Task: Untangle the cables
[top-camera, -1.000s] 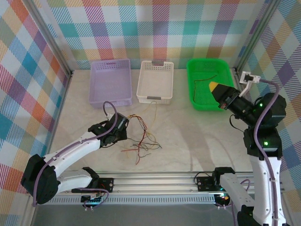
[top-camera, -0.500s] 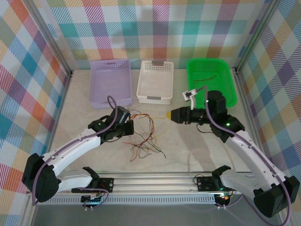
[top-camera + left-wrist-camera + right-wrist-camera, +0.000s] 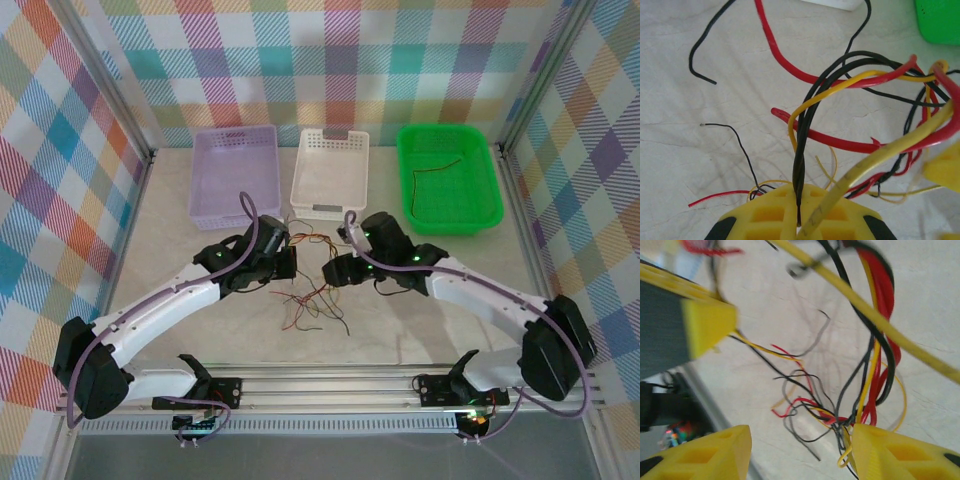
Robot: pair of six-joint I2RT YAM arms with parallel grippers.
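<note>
Around mid-counter, the left gripper (image 3: 799, 210) is pinching the cables (image 3: 800, 155). The right gripper (image 3: 799, 436) hangs spread just beside the tangle.

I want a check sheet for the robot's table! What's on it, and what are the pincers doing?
Surface: pale marbled table; no spills seen.
Job's things: red, yellow and black cables tangled in a bunch between the arms; one loose wire lies in the green basket.
Clutter: nothing seen.
Pincers: left pincer shut on the cables, holding black and yellow strands; right pincer open, right at the bunch.
Arm cables: thick purple cables run along both arms.
Surroundings: purple basket and white basket at the far side; colourful checked walls.
</note>
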